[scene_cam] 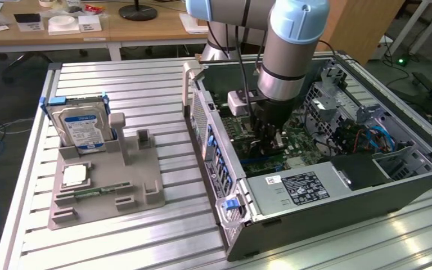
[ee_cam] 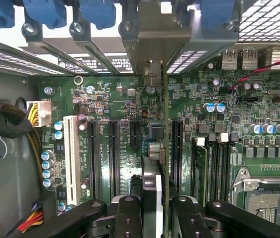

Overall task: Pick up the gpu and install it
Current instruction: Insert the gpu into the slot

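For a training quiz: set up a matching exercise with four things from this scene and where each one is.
1 gpu
2 hard drive
3 memory stick
4 gripper

a lying flat on the grey holder
b edge-on above the motherboard, in the gripper
c standing upright in the grey holder
d inside the open computer case

Pairs: 1-b, 2-c, 3-a, 4-d

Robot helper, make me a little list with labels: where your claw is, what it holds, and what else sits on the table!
gripper: down inside the open computer case, above the motherboard; gripper
held: the gpu, a thin card seen edge-on, upright between the fingers
below the card: expansion slots
table, exterior view's left: grey holder tray
on tray: hard drive, standing; memory stick, lying flat
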`<state>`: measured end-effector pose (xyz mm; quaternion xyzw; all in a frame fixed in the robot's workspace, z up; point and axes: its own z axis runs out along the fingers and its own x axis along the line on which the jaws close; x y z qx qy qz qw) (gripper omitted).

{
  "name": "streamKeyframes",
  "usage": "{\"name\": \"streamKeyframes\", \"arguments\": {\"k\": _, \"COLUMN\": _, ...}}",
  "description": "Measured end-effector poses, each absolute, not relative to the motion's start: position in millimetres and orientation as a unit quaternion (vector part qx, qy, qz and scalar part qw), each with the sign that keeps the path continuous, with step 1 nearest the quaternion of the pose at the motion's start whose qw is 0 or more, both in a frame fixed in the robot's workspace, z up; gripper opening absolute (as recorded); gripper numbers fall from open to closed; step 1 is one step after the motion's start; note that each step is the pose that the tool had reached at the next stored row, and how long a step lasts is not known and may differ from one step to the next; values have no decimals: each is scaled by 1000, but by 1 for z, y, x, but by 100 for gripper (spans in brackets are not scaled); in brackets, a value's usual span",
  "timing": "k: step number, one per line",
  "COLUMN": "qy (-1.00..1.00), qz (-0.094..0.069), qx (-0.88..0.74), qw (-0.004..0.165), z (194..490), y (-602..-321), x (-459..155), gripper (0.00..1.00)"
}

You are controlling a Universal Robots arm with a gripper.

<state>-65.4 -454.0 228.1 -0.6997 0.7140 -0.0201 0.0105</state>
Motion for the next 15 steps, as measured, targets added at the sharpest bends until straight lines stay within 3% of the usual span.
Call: {"name": "streamKeyframes", "arguments": {"k": 15, "qy": 714, "qz": -20, "qx": -700, "qw": 10, "z": 223, "y": -454, "x": -65, "gripper": 28}}
